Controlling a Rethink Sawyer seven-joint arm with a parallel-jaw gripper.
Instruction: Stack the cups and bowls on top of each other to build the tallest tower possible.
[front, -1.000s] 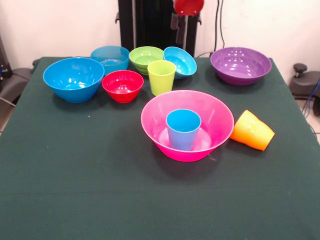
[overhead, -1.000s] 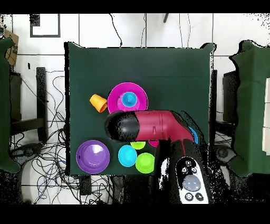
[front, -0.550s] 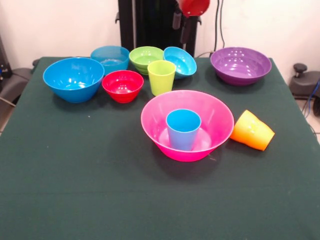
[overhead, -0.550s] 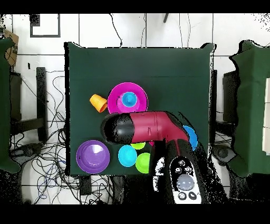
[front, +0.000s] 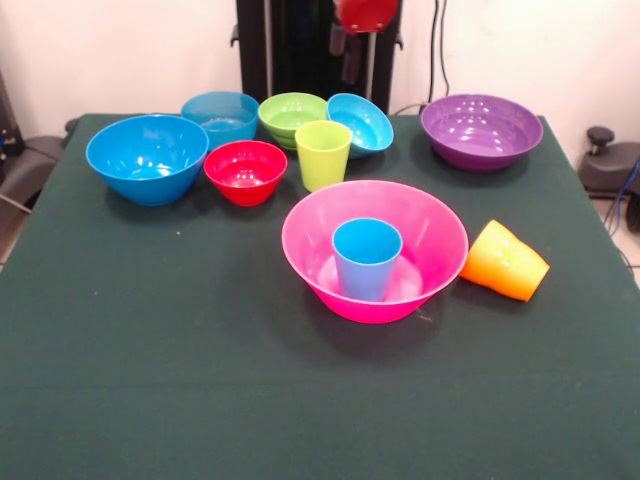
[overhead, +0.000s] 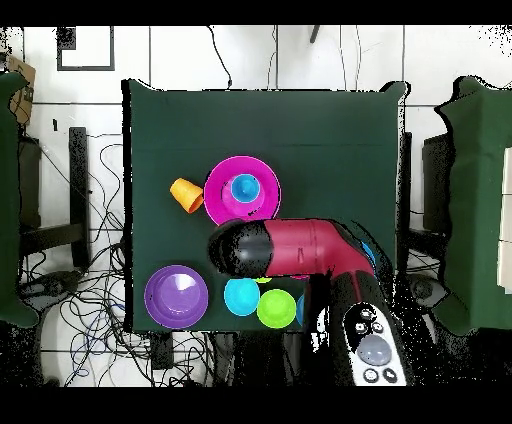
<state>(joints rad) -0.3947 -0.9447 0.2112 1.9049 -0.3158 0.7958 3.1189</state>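
Tower-building on a green tabletop (front: 150, 380): light blue cup (front: 366, 258) stands upright inside pink bowl (front: 430, 225); large blue bowl (front: 147, 158) waits at ten o'clock. Gripper (front: 358, 45) hangs high behind; finger spread unclear.

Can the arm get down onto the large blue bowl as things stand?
Probably yes. The large blue bowl sits upright and open at the table's corner, with nothing stacked in it; the red bowl and another blue bowl stand close beside it.
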